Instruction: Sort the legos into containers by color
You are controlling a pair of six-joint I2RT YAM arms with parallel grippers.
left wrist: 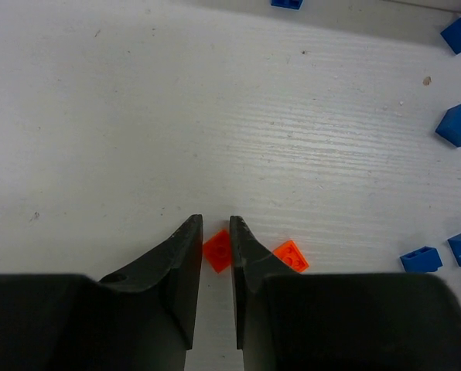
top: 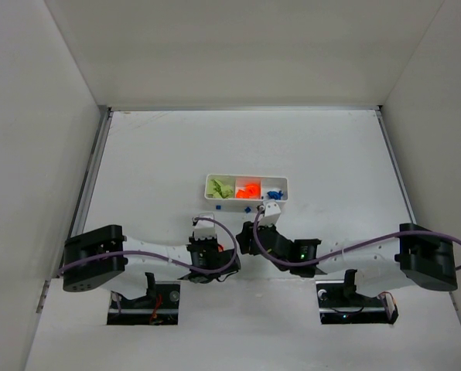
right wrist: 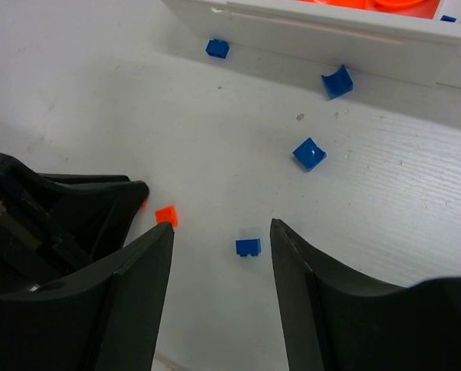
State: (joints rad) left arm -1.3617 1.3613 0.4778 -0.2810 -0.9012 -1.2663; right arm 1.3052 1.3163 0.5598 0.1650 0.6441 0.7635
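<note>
loose orange bricks [left wrist: 291,256]: 2 | loose blue bricks [left wrist: 455,126]: 5 | tray [top: 230,200] compartments: 3

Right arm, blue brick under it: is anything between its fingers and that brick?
Nothing visible. The blue brick lies on the table below the gap of the open right gripper; the nearest orange brick sits off to one side.

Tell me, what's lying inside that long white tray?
In the tray, the left compartment holds green bricks, the middle orange bricks, the right blue bricks. They lie heaped, so pieces underneath are hidden and cannot be counted.
</note>
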